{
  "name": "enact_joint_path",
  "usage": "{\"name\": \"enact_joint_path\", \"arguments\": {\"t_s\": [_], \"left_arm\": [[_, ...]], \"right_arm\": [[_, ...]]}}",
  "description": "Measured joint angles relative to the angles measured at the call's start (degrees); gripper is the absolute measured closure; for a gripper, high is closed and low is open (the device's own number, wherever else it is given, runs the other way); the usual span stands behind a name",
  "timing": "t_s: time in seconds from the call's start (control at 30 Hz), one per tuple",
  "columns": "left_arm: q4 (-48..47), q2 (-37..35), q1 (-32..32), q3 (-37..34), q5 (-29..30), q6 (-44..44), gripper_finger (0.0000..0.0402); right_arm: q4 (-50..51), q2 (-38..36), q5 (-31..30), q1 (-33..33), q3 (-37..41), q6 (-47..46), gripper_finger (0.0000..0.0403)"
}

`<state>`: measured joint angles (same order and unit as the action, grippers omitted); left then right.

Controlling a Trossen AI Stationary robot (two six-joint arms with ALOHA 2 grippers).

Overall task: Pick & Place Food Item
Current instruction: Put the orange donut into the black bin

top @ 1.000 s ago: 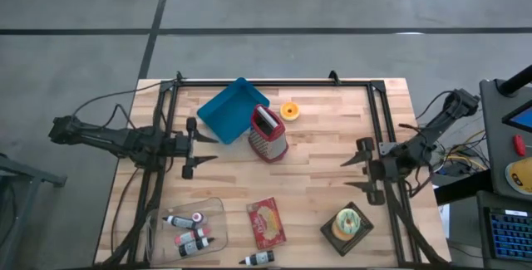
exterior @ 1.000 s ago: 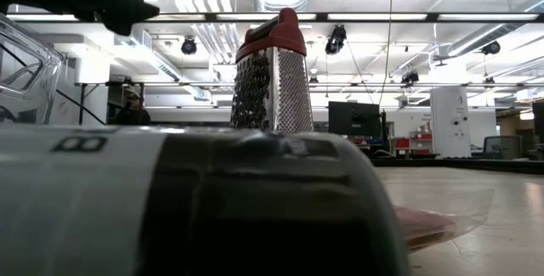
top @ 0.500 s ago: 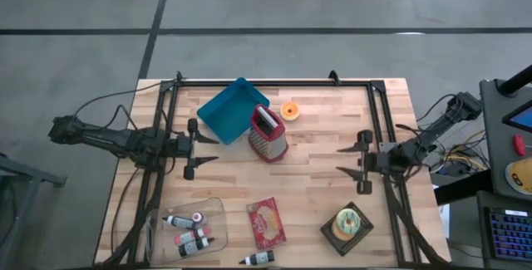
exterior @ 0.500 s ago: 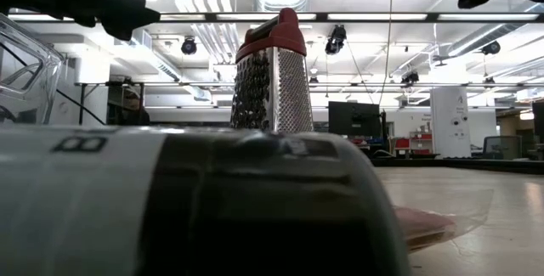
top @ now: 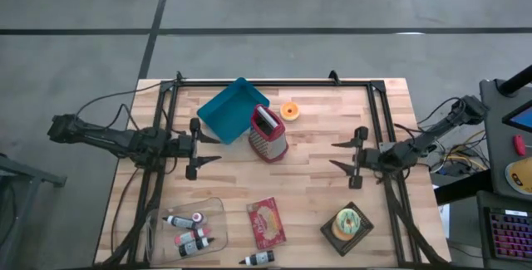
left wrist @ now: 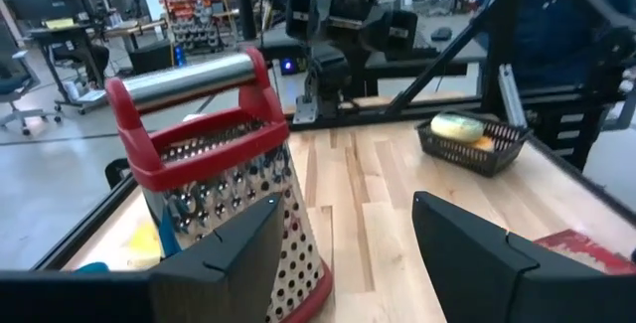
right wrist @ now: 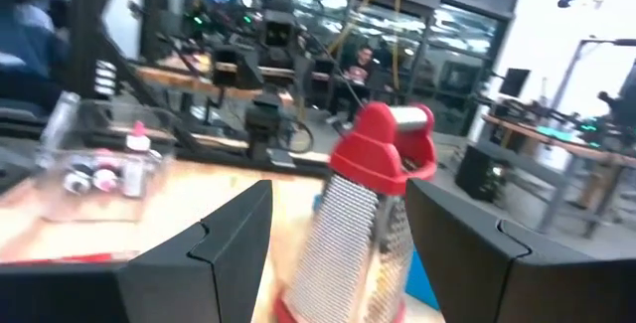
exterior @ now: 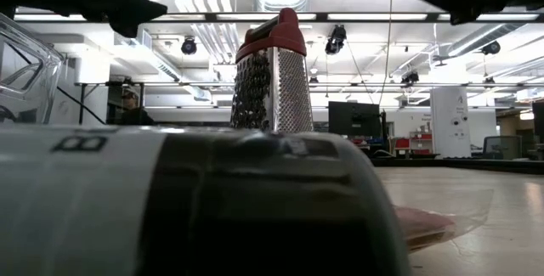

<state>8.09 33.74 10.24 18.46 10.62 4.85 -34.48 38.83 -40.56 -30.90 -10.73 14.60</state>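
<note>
A doughnut with pale green icing point(top: 347, 221) lies in a black basket point(top: 361, 230) at the near right; the left wrist view shows it too point(left wrist: 457, 126). A small orange round piece point(top: 289, 110) rests on the wood at the far middle. A red-handled metal grater point(top: 268, 133) stands upright mid-table. My left gripper point(top: 205, 148) hovers open just left of the grater, pointing at it point(left wrist: 219, 194). My right gripper point(top: 335, 155) hovers open right of the grater, pointing toward the table's left, with the grater point(right wrist: 368, 214) ahead of it.
A blue tray point(top: 231, 109) sits tilted behind the grater. A clear container with small bottles point(top: 189, 230) is at the near left, a red packet point(top: 267, 223) near the front middle, one bottle point(top: 258, 259) at the front edge. Black frame rails point(top: 378, 120) run along both sides.
My right gripper has swung toward the table's far edge and a little toward the left, turning from a slant to point straight at the table's left. Its fingers have stayed open. Nothing on the table has moved.
</note>
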Motion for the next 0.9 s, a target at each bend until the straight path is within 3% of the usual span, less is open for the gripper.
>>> {"name": "enact_joint_path", "arguments": {"t_s": [0.17,0.4,0.6,0.9], "left_arm": [[2.31,4.63,0.00,-0.04,1.02,0.43,0.0174],[8.22,10.19,-0.05,-0.04,1.18,1.91,0.0174],[8.20,11.52,-1.28,-0.04,3.12,2.17,0.0174],[8.19,11.58,-4.26,-0.04,4.43,2.06,0.0174]], "right_arm": [[0.07,2.21,0.78,4.51,0.43,-1.05,0.0177],[0.52,6.47,8.92,11.83,0.47,-4.49,0.0177],[1.33,9.96,12.91,19.14,0.39,-5.73,0.0177],[2.08,14.27,24.61,32.37,-1.89,-8.30,0.0177]]}}
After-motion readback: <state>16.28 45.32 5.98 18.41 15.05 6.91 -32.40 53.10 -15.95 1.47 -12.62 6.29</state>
